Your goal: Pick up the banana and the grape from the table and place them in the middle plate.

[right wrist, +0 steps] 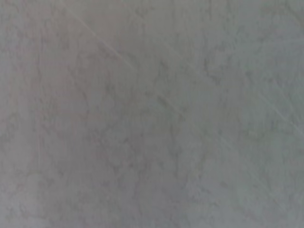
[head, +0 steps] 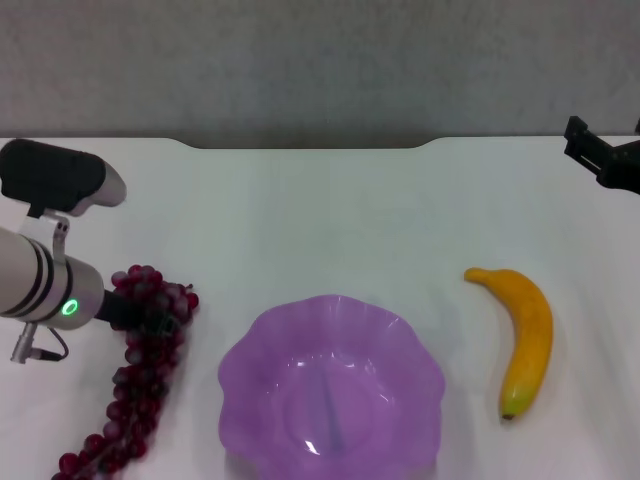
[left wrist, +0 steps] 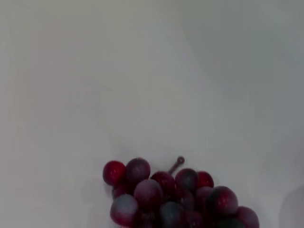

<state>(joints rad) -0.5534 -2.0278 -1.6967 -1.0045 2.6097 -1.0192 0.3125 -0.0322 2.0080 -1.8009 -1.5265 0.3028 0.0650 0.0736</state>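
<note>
A long bunch of dark red-purple grapes [head: 140,380] lies on the white table [head: 330,220] at the front left. My left gripper [head: 135,312] is low over the bunch's far end, its dark tip among the top berries. The left wrist view shows that end of the grape bunch [left wrist: 171,199] with its short stem. The light-purple middle plate [head: 335,345], with a wavy rim, stands at front centre and holds nothing. To its right the yellow-orange banana [head: 527,335] lies on the table, greenish tip toward me. My right gripper [head: 603,158] hangs at the far right edge, well away from the banana.
The table's far edge has a shallow notch [head: 310,146], with a grey wall [head: 320,60] behind it. The right wrist view shows only a mottled grey surface [right wrist: 152,114].
</note>
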